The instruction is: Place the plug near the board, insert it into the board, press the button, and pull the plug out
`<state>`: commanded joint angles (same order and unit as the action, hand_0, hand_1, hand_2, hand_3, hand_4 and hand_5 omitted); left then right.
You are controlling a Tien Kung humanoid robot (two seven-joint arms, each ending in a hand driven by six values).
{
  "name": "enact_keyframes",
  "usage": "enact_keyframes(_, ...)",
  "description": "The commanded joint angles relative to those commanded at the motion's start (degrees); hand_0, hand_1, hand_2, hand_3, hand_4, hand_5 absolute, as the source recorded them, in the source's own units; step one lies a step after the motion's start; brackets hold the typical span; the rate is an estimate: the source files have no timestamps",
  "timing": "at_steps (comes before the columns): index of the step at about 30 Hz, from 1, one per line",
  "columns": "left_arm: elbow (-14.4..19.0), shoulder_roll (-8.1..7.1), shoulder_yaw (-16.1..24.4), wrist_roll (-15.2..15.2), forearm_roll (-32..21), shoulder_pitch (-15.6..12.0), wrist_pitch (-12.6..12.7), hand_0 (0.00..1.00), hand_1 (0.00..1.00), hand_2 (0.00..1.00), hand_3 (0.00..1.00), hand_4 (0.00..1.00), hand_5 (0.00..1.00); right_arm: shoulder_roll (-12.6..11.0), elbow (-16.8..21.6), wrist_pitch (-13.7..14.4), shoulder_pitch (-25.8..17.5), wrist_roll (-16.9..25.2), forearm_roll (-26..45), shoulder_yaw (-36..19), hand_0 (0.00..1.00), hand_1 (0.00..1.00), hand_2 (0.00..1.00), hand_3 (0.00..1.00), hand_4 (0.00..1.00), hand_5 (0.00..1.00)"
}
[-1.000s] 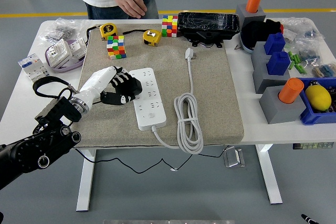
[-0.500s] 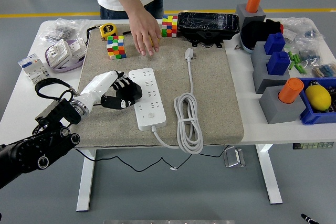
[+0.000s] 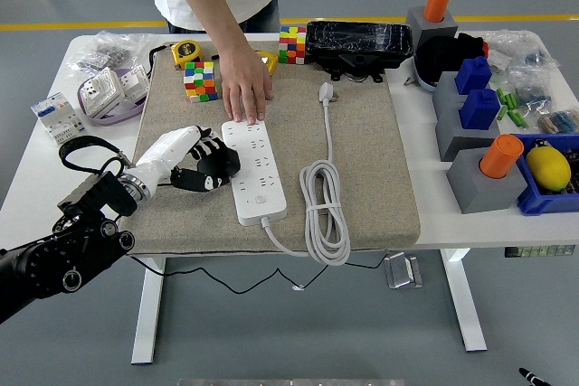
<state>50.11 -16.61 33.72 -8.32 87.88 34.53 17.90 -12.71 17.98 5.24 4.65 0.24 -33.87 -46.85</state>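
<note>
Resting at the board's (image 3: 254, 170) left edge, the left hand (image 3: 206, 162) has loosely curled fingers around a black plug. Opening the fingers around the plug comes first, avoiding the person's hand (image 3: 245, 89) on the board's far end.

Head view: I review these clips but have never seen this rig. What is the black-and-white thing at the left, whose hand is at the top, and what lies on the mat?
The camera sits high on the robot, looking down over a white table. The black arm entering from the left ends in the robot's left hand, which rests on the tan mat against the left edge of the white power strip, fingers curled around a black plug. Its right arm is out of view. A person stands at the far side; the person's hand presses down on the strip's far end. The white plug lies loose on the mat, not inserted, its cable coiled beside the strip.
</note>
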Motion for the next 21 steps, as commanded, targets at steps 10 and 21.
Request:
enact_keyframes(10,-0.8,-0.04,0.1,-1.0,-1.5,0.1,-0.7,0.651,0.658,0.631,0.639,0.998,0.223,0.0,0.0,-0.1,0.0,0.0,0.0,0.2,0.601,0.64,0.637,0.552,0.945,0.489)
enact_keyframes(21,0.1,-0.46,1.5,-1.6,-1.4,-0.7,-0.5,0.689,0.705,0.713,0.735,0.998,0.363,0.0,0.0,-0.1,0.1,0.0,0.1,0.6,0.601,0.642,0.637,0.552,0.947,0.489)
